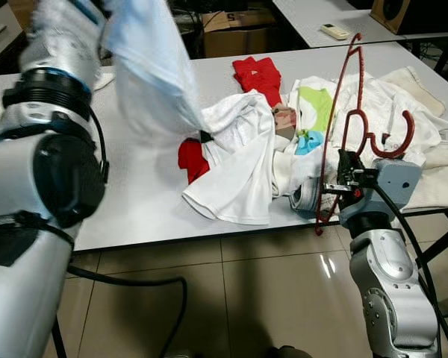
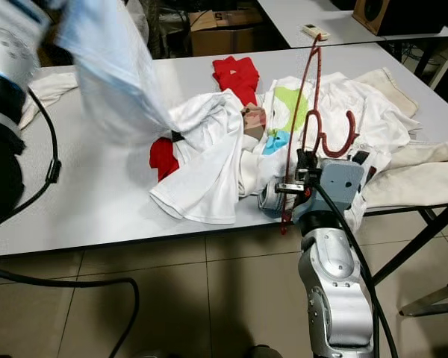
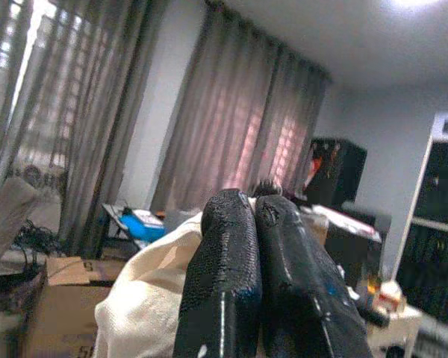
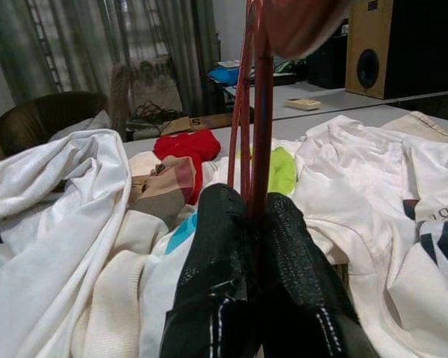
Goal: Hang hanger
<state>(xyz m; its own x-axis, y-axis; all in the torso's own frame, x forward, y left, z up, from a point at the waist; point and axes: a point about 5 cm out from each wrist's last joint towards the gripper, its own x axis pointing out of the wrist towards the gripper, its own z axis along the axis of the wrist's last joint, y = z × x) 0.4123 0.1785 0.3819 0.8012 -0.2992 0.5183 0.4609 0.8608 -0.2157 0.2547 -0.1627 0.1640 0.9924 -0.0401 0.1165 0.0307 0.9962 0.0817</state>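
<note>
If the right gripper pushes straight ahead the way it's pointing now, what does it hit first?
Probably the heap of white clothes on the table. The right gripper, shut on the red hanger, points across the tabletop into that pile; depth is unclear.

A grey table (image 1: 134,209) stands on glossy beige floor tiles (image 1: 269,298). Long curtains (image 3: 231,134) cover what may be windows, daylight glowing through. A cardboard box (image 1: 235,33) sits beyond the table's far edge.
</note>
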